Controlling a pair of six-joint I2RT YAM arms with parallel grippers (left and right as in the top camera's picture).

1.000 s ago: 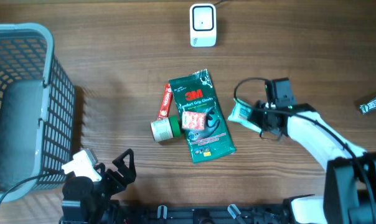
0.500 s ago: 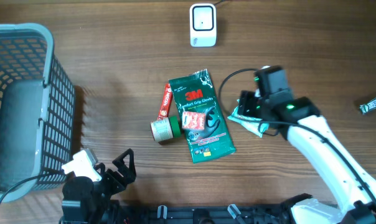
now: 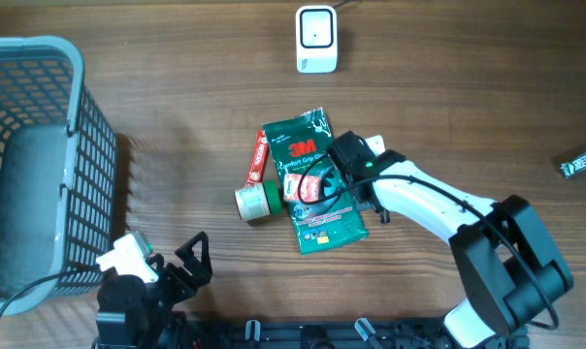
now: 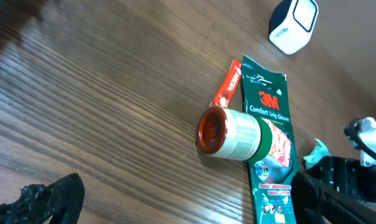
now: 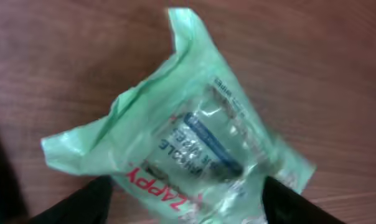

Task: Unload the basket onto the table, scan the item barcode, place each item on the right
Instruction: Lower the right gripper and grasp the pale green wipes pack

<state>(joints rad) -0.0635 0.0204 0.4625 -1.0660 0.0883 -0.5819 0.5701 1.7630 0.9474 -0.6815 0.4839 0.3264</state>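
**Packet on the table, right fingers spread around it**

In my right wrist view the pale green packet [image 5: 188,130] fills the middle of the frame, lying flat and crumpled on the wooden table [image 3: 177,116]. The print on it is too blurred for me to find a barcode. The 2 right fingers [image 5: 82,200] sit in the lower left and lower right corners, set wide. The near edge of the packet lies between them, and I see no pinch on it.

From overhead, the right arm's wrist covers the packet at the centre of the frame, over the right edge of the 3M glove pack [image 3: 298,145]. The white scanner [image 3: 315,39] stands at the top centre, well apart from it.

The left fingers [image 4: 48,199] are at the lower left and lower right of their view, spread wide and empty, far from the packet.
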